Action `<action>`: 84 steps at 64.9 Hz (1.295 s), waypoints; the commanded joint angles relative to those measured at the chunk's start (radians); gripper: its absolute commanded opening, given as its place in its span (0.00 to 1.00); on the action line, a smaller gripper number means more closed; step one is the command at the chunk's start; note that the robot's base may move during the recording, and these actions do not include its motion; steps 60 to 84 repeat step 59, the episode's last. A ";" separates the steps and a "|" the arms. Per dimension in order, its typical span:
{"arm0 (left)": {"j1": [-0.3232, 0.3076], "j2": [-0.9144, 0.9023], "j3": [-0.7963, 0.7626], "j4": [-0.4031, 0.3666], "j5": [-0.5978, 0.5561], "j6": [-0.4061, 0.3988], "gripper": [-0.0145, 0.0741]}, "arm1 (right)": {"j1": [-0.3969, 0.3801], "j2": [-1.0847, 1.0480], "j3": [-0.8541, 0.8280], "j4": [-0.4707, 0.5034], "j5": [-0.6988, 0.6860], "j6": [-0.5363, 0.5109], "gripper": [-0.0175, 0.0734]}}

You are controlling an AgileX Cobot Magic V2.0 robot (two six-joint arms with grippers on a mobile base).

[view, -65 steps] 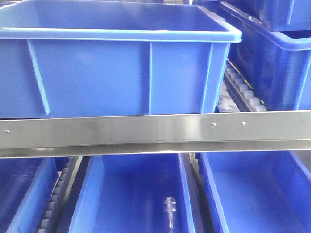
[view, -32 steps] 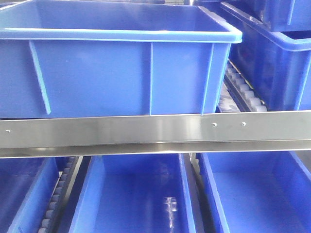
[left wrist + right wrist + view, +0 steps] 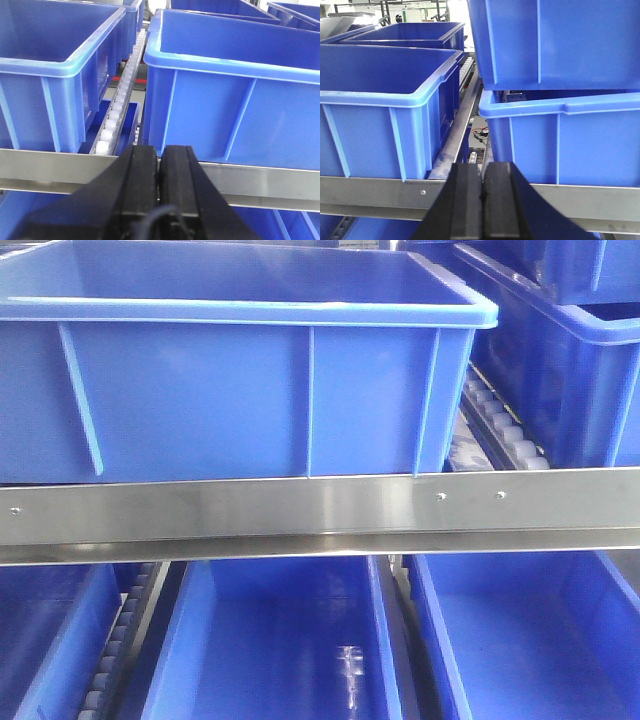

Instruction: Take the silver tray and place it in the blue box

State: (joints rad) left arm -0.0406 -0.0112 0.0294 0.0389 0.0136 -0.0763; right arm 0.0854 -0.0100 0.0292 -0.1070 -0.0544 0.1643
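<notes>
A: Tray? In view; judged stiff, slick plastic, best gripped by the rim.

B: Left end effector (image 3: pixel 159 165), right end effector (image 3: pixel 482 185): both pressed together, empty. Blue box (image 3: pixel 225 75) just ahead.

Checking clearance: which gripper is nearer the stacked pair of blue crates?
Right. The right gripper faces the stacked crates just ahead; the left gripper sits further left, stack out of view.

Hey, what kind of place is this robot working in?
Probably a warehouse or factory storage rack. Identical blue plastic crates sit in rows on two levels, white roller tracks run between them, and a steel rail fronts the shelf.
</notes>
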 commanded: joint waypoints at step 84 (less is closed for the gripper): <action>0.000 -0.016 0.019 -0.012 -0.101 0.006 0.16 | -0.007 -0.021 -0.020 -0.007 -0.091 -0.008 0.25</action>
